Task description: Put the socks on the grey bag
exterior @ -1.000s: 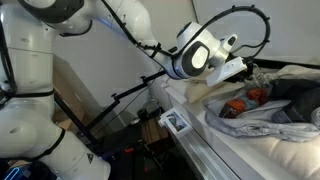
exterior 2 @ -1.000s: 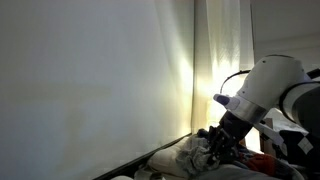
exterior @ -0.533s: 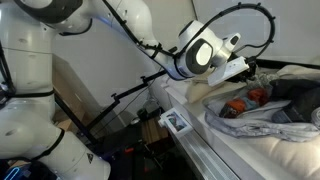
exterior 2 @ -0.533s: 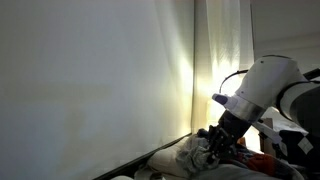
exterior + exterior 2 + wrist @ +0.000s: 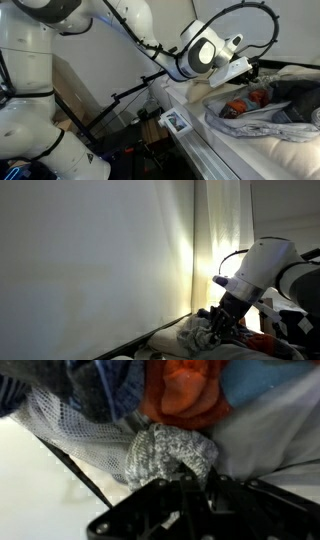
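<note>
**A:** How did the end effector [image 5: 185, 480] stand in the wrist view?

**B:** Narrow. Its fingers were drawn together on a grey knit sock [image 5: 172, 452], which was bunched right at the tips.

**A:** And the orange-red sock [image 5: 185, 390]?

**B:** It lay at twelve o'clock from the knit one, touching it. White mesh [image 5: 60, 420] spread at nine to ten o'clock, and the grey bag [image 5: 270, 430] lay at three o'clock.

**A:** What did the outside cameras give?

**B:** In an exterior view the end effector [image 5: 256, 72] hung low over the heap. The orange-red sock [image 5: 240, 105] sat in the folds of the grey bag [image 5: 275, 125], at about seven o'clock from the end effector. In that view the fingers themselves were too small to read.
</note>
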`<state>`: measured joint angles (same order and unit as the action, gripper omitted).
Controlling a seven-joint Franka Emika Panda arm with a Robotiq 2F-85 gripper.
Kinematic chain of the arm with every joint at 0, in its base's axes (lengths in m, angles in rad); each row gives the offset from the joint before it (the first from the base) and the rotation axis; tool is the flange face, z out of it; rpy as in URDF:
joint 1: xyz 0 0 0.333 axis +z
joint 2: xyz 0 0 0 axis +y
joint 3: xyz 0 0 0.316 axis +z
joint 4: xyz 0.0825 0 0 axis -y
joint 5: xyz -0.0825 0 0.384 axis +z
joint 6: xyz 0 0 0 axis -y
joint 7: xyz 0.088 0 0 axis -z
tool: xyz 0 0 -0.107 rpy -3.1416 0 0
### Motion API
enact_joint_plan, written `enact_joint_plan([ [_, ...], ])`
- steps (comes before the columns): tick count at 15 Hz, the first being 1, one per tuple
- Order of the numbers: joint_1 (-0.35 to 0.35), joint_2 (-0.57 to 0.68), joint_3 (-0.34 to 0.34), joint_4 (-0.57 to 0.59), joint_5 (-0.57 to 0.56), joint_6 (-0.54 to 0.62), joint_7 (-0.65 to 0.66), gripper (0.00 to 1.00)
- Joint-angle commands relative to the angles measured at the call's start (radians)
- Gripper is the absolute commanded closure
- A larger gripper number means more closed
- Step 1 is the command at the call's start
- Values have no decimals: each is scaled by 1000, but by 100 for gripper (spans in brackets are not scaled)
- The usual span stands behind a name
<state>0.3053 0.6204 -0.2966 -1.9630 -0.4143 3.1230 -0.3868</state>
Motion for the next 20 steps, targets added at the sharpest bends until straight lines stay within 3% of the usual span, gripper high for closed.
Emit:
enact_joint_plan([
  [1, 17, -18, -56, -75, -49, 70, -16, 97],
  [4, 58, -23, -123, -140, -90, 189, -27, 97],
  [8, 184, -10, -293, -243, -76, 405, -49, 97],
  [9, 161, -48, -255, -209, -57, 338, -83, 97],
  [10, 146, 2, -244, -190, -79, 353, -28, 86],
  [15, 152, -21, -248, -188, -72, 345, -50, 86],
  [16, 152, -21, -247, -188, -72, 345, -50, 97],
  [20, 153, -52, -253, -222, -78, 344, -73, 97],
])
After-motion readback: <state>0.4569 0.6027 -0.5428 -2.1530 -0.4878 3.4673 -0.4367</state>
